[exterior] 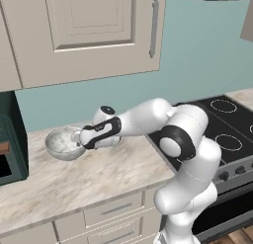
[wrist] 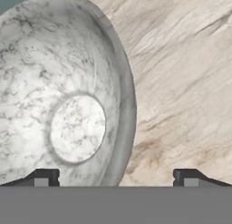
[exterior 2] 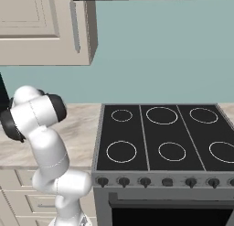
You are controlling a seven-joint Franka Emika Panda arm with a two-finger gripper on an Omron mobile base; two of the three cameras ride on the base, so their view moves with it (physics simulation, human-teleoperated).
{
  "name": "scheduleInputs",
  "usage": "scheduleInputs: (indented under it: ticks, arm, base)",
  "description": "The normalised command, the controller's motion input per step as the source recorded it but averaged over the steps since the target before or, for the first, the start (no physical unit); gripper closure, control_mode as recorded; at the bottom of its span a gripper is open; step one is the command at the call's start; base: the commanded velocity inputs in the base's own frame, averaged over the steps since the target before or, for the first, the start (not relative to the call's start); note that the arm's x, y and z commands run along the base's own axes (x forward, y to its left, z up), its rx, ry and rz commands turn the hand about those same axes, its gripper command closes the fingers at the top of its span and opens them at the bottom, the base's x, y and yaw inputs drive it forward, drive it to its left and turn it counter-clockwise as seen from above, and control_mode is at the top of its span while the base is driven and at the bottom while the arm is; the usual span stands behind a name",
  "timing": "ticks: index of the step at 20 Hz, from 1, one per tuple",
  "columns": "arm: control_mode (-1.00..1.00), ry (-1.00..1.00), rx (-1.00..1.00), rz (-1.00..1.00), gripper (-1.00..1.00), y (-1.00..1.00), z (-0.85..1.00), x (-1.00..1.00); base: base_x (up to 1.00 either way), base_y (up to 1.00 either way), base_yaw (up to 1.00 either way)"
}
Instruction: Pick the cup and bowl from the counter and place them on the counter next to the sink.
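Left base view: I saw the bowl [exterior: 64,143] sitting upright on the counter [exterior: 99,179], well to the left of the stovetop [exterior: 222,124] and just right of a dark green appliance [exterior: 10,139] at the frame edge. The arm reached leftward from the stovetop side, and its gripper [exterior: 79,138] was at the bowl's right rim; from this angle I could not make out the finger gap, nor whether anything touched the bowl. A cream wall cabinet [exterior: 89,35] hung above the bowl. Right base view: I noted the black stovetop [exterior 2: 164,136] with its white rings at the right of the frame, a strip of counter [exterior 2: 77,124] to its left, and the arm's shoulder rising in front of that strip. Hand view: the bowl [wrist: 59,96] lay directly below the camera, interior facing it, with bare counter [wrist: 181,82] beside it. The fingertips [wrist: 43,177] stood spread wide, one over the bowl's inside and the other over the counter, straddling the rim, nothing pinched.
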Motion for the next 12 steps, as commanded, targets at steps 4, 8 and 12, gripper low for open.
scheduleInputs:
  ticks: [4,8,12]
  arm:
    - [-1.00,0.00,0.00,-0.15,-1.00,0.06,0.00,0.32]
    - [-1.00,0.00,0.00,-0.12,-1.00,0.15,0.00,0.17]
    - [-1.00,0.00,0.00,0.00,-1.00,0.01,0.00,0.00]
  base:
    - [0.00,0.00,0.00]
    - [0.00,0.00,0.00]
    - [0.00,0.00,0.00]
